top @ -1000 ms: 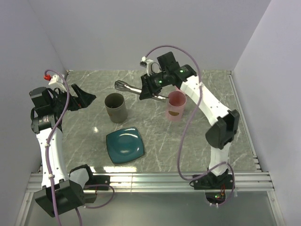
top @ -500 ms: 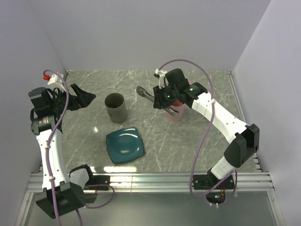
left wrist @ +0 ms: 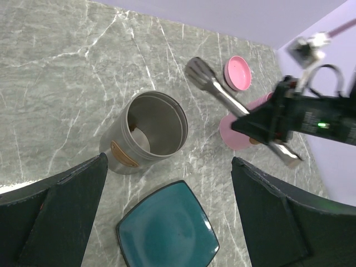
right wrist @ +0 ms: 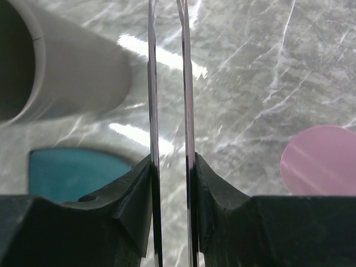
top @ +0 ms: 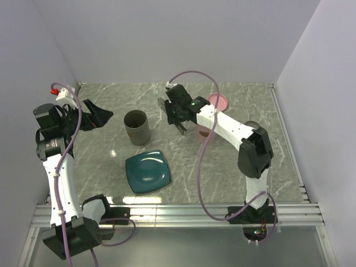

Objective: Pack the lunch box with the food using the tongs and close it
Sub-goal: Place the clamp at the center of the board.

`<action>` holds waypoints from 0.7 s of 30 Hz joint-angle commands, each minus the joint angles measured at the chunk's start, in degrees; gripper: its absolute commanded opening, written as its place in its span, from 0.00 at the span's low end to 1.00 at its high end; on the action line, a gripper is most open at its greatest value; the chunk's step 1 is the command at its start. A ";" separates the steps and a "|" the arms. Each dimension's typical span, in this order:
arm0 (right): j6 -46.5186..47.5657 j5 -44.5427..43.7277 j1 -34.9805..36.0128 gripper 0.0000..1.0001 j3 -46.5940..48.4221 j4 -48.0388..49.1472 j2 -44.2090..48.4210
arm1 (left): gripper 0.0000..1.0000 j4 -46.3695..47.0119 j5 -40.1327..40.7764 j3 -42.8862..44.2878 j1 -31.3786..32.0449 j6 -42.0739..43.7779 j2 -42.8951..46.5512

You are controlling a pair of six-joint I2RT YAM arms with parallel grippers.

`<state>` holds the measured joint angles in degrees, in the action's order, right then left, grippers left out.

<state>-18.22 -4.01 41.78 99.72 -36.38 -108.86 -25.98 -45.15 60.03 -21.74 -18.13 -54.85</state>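
My right gripper (top: pixel 175 114) is shut on the silver tongs (top: pixel 163 103), holding them in the air between the grey tin and the pink lunch box (top: pixel 204 135). In the right wrist view its pads (right wrist: pixel 139 183) press the two thin tong arms (right wrist: pixel 151 111) from outside. The left wrist view shows the tongs (left wrist: pixel 214 89) slanting above the lunch box (left wrist: pixel 233 133). The box's pink lid (top: pixel 218 101) lies flat on the table behind it. The teal plate (top: pixel 147 171) is bare. The food is not in view. My left gripper (top: pixel 100 117) hangs open at the far left, high above the table.
An open grey tin (top: pixel 137 127) with a brown label stands left of the tongs, just behind the plate. Grey walls close the table at the back and on both sides. A metal rail (top: pixel 178 211) runs along the near edge.
My right gripper has swung back left from over the pink lunch box, still gripping the tongs, which have turned. The lid is now uncovered. The left arm has not moved.
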 commanded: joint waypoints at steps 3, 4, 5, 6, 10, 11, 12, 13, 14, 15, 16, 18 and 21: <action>-1.38 -6.45 0.14 0.43 4.95 4.74 -4.94 | 0.99 0.14 0.50 1.84 -0.24 1.43 0.80; -1.38 -6.45 -0.03 0.43 5.30 4.83 -5.92 | 0.99 0.22 0.41 1.76 -0.24 1.34 0.80; -1.29 -6.45 0.06 0.47 6.61 4.39 -6.71 | 0.99 0.49 0.32 1.58 -0.15 1.34 0.62; -0.68 -6.62 0.06 0.48 6.97 4.56 -8.11 | 0.99 0.58 0.15 1.49 -0.15 1.34 0.45; 0.81 -5.92 0.06 0.51 5.66 7.99 -9.97 | 0.99 1.28 -0.03 1.05 -0.15 0.90 0.18; 1.08 -5.57 0.06 0.51 5.75 8.69 -10.23 | 0.99 1.37 0.06 0.88 -0.15 0.90 0.27; 1.17 -5.40 -0.03 0.50 6.01 8.78 -11.36 | 0.99 1.28 0.06 0.79 -0.15 0.82 0.27; 1.34 -4.96 0.06 0.50 6.18 8.96 -12.07 | 1.00 1.37 0.06 0.79 -0.24 0.99 0.36; 1.60 -4.95 -0.03 0.50 7.40 8.35 -12.95 | 0.99 1.28 0.06 0.79 -0.24 0.99 0.36; 1.78 -5.13 -0.03 0.50 8.29 7.82 -14.87 | 0.99 1.19 0.14 0.79 -0.24 1.08 0.36; 1.96 -5.13 -0.03 0.50 9.25 7.29 -15.76 | 0.99 0.93 0.23 0.88 -0.15 1.34 0.27; 2.66 -5.13 -0.12 0.51 10.75 6.85 -17.61 | 0.99 0.58 0.50 0.97 -0.15 1.69 0.45; 3.71 -4.25 -0.38 0.54 10.41 7.73 -18.93 | 1.00 0.23 0.76 1.14 -0.15 2.22 0.62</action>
<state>-16.08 -7.99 41.82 107.72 -30.44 -127.07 -26.20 -44.91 60.03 -21.74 -17.28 -54.96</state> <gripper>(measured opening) 0.538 0.995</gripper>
